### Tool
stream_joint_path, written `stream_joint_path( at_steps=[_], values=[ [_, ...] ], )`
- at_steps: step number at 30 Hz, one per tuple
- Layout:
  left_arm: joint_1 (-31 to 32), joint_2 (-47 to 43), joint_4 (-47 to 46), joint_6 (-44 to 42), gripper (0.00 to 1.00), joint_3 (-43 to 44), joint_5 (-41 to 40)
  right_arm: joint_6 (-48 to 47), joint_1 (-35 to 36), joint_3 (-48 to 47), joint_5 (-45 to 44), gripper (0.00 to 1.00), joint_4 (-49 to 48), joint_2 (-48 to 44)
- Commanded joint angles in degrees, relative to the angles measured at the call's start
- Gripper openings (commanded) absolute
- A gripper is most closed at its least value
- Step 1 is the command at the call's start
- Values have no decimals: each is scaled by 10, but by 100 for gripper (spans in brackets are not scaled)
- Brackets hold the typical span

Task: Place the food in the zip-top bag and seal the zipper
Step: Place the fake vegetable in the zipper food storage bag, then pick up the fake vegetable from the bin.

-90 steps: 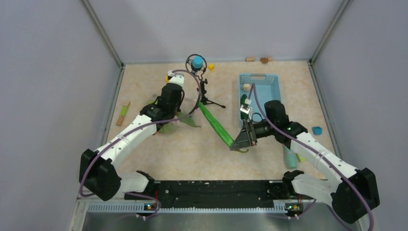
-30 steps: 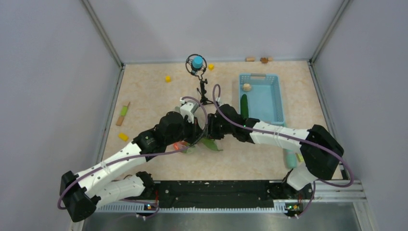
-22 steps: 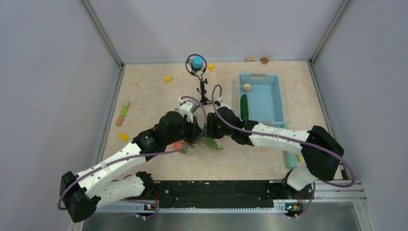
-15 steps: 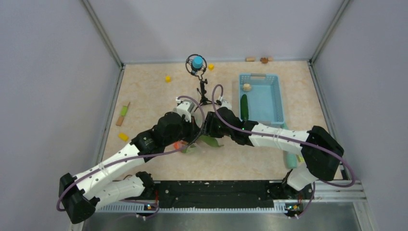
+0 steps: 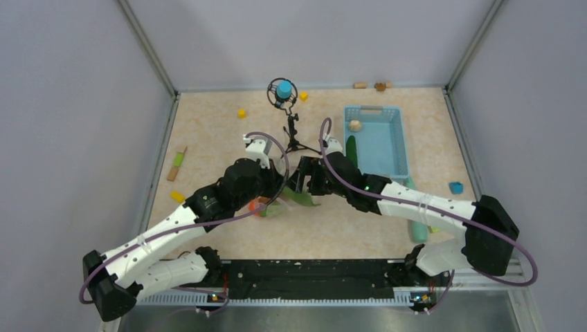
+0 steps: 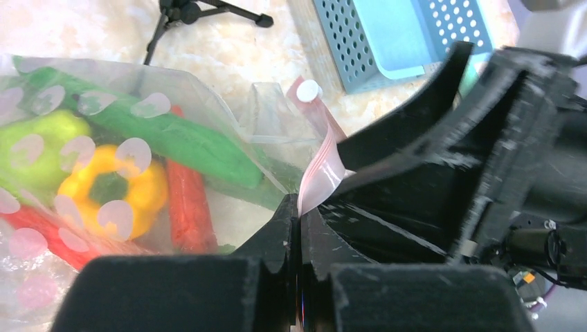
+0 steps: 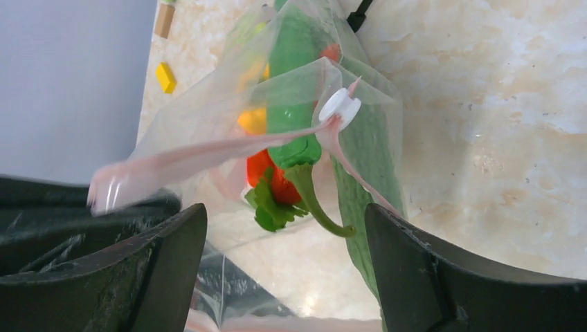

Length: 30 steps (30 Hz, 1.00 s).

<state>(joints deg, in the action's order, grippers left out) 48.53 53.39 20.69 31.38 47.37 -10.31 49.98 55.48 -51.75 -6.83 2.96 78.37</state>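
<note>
The zip-top bag lies mid-table between both arms, clear with white dots. Inside it I see food: a green pear, a yellow pepper, an orange carrot and a long green cucumber. My left gripper is shut on the zipper, the pale pink strip, just below its white slider tab. My right gripper stands wide open right beside the bag, its fingers clear of the zipper and the slider. From above, the left gripper and right gripper nearly meet.
A light blue basket at the back right holds a cucumber and a mushroom. A small tripod stands just behind the grippers. Yellow cubes lie scattered, and a teal cylinder lies at the right.
My right gripper's jaws have spread wide apart and it has drawn back slightly from the bag, its arm swinging right. The left gripper keeps its hold on the pink strip.
</note>
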Motion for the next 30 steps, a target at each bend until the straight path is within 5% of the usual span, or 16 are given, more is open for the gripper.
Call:
stream_joint_path(
  at_steps=[1, 6, 8, 15, 25, 30],
  values=[
    [3, -12, -8, -9, 0, 31, -47, -50, 8, -1, 48, 84, 10, -56],
    [3, -15, 3, -13, 0, 38, -72, -82, 7, 30, 34, 85, 23, -131],
    [3, -16, 3, -13, 0, 36, -76, -112, 7, 30, 10, 98, 48, -164],
    [3, -11, 3, -20, 0, 33, -79, -167, -9, 12, -123, 99, 130, -226],
    [3, 0, -25, -45, 0, 20, -74, -173, -222, -17, -76, 99, 145, -145],
    [3, 14, -59, -65, 0, 12, -60, -151, -315, -34, -70, 99, 75, -56]
  ],
)
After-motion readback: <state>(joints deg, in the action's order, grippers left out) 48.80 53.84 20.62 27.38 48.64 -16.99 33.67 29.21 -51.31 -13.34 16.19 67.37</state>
